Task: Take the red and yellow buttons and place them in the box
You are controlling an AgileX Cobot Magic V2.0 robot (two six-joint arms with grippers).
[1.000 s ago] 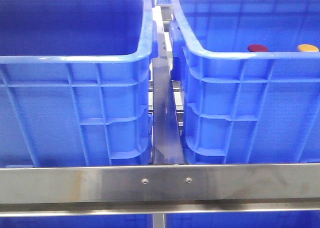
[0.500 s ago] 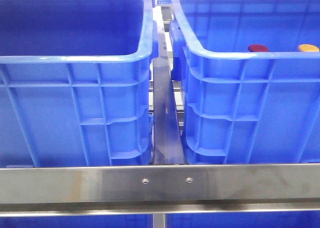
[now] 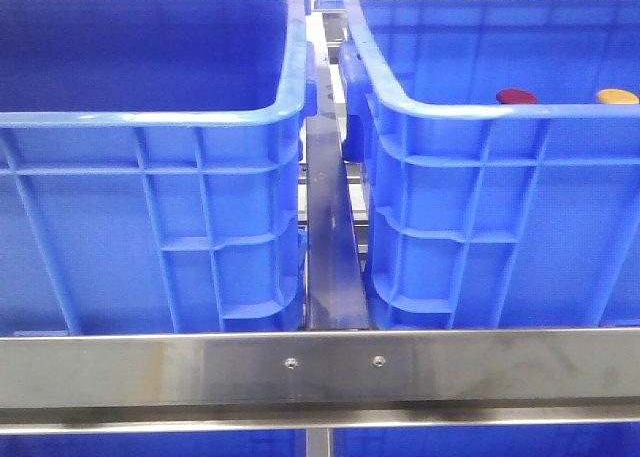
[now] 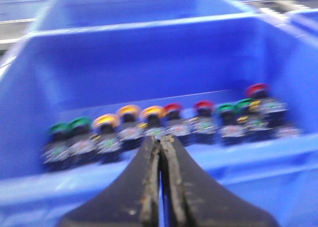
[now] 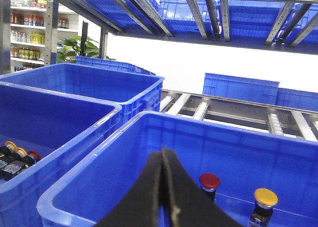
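Observation:
A dark red button [image 3: 515, 96] and a yellow button [image 3: 616, 96] stand in the right blue crate [image 3: 480, 112]; only their caps show above its rim. In the right wrist view my right gripper [image 5: 163, 150] is shut and empty over this crate [image 5: 84, 162], with the red button [image 5: 209, 181] and yellow button [image 5: 266, 197] beyond it. In the blurred left wrist view my left gripper [image 4: 160, 139] is shut and empty above the near rim of a blue crate [image 4: 248, 155]. A row of several green, yellow [image 4: 128, 111] and red [image 4: 203, 107] buttons lines its floor. Neither gripper shows in the front view.
The left blue crate [image 3: 150, 117] stands beside the right one, a steel rail [image 3: 328, 227] between them and a steel bar [image 3: 320, 369] across the front. In the right wrist view the left crate [image 5: 64, 97] holds buttons [image 5: 15, 157]; more crates [image 5: 241, 87] and roller tracks lie behind.

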